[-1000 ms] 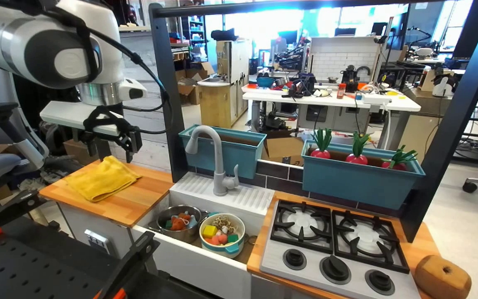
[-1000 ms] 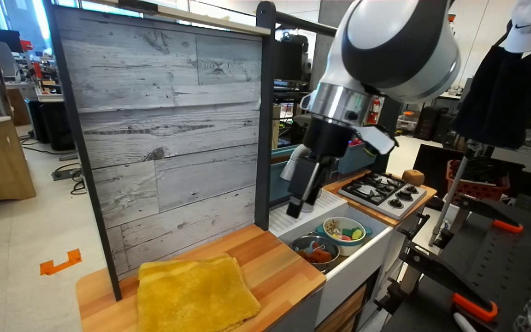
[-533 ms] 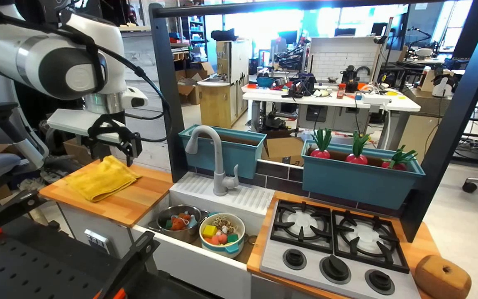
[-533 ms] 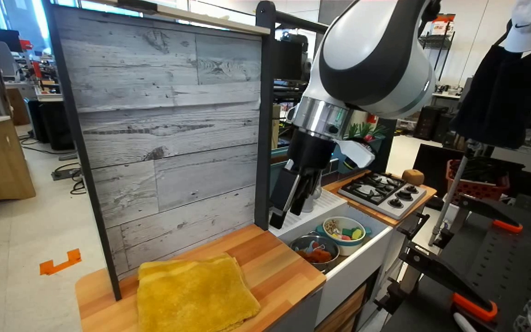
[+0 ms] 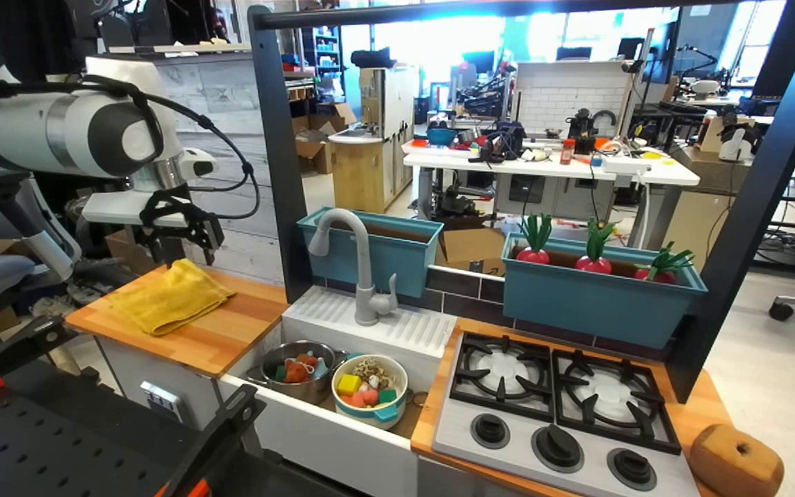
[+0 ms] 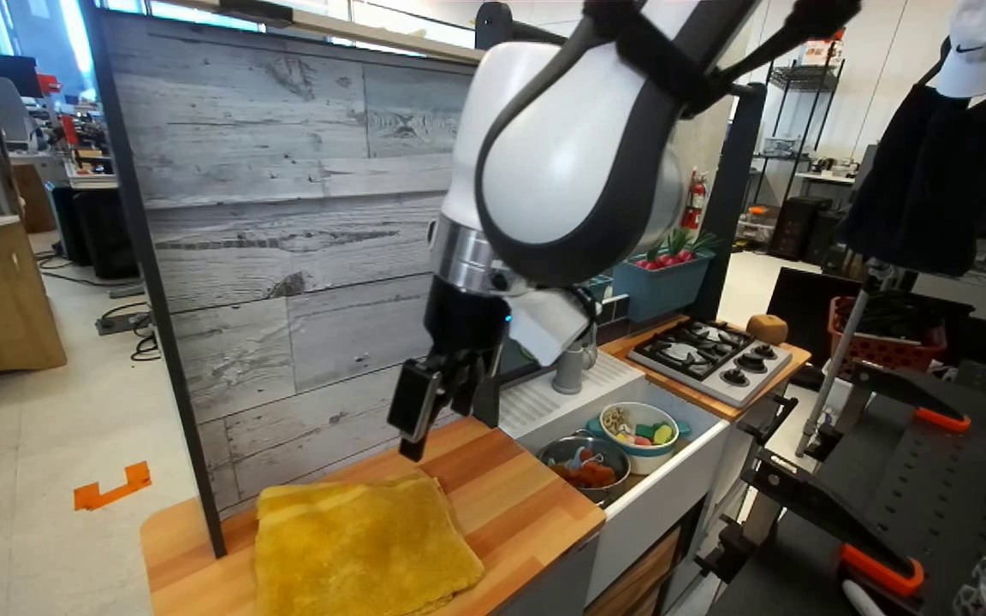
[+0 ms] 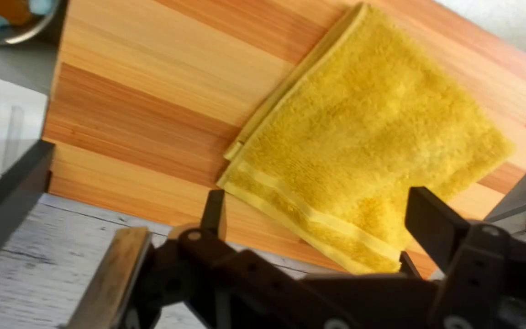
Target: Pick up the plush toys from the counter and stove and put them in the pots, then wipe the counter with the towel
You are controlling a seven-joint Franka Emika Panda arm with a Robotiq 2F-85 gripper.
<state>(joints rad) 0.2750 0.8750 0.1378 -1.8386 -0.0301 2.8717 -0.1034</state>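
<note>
The yellow towel (image 7: 372,132) lies folded on the wooden counter (image 6: 510,496), seen in both exterior views too. My gripper (image 7: 315,212) is open, its fingers spread wide with nothing held between them; in an exterior view the gripper (image 6: 437,428) hangs above the counter, near the towel's back edge and apart from it. Plush toys fill both pots in the sink: an orange toy (image 5: 295,373) and bluish ones sit in the steel pot (image 5: 304,393), while yellow, red and green pieces are in the cream pot (image 5: 403,376). On the stove (image 5: 459,407) no toy shows.
A grey faucet (image 5: 363,276) rises behind the sink. A dark post (image 5: 273,152) and a whitewashed plank panel (image 6: 313,257) border the counter at the back. Teal planters (image 5: 597,297) stand behind the stove, and a brown rounded block (image 5: 735,459) sits beside it.
The arm has swung away from the sink to over the counter, bringing the gripper closer to the towel. Towel, pots and toys have stayed put; the jaws have remained open.
</note>
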